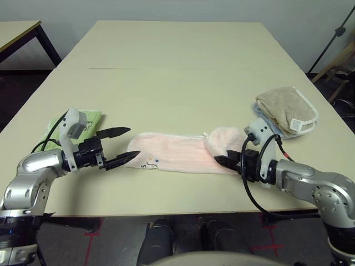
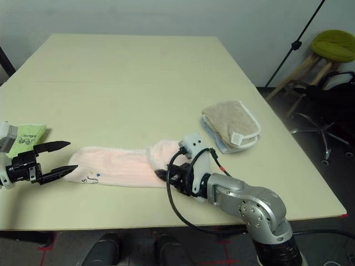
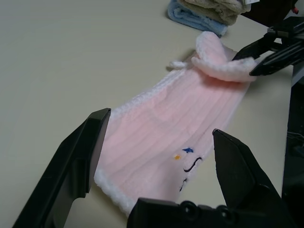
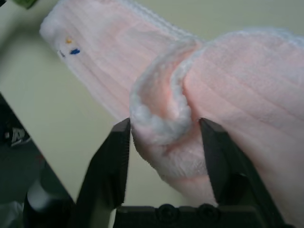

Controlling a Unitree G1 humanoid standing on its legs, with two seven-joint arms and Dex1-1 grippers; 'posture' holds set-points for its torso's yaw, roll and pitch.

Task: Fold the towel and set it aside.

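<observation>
The pale pink towel lies as a long narrow strip across the near part of the table. Its right end is folded back over itself into a soft lump. My right gripper is open, its two fingers standing on either side of that folded lump. My left gripper is open at the strip's left end, the fingers hovering above the table just short of the corner with the dark embroidered lettering. That corner lies flat on the table below and beyond them.
A lime-green cloth lies on the table behind my left wrist. A folded beige-tan towel on a blue cloth sits at the right edge. Beyond the table's right side stand a green stool and a stand pole.
</observation>
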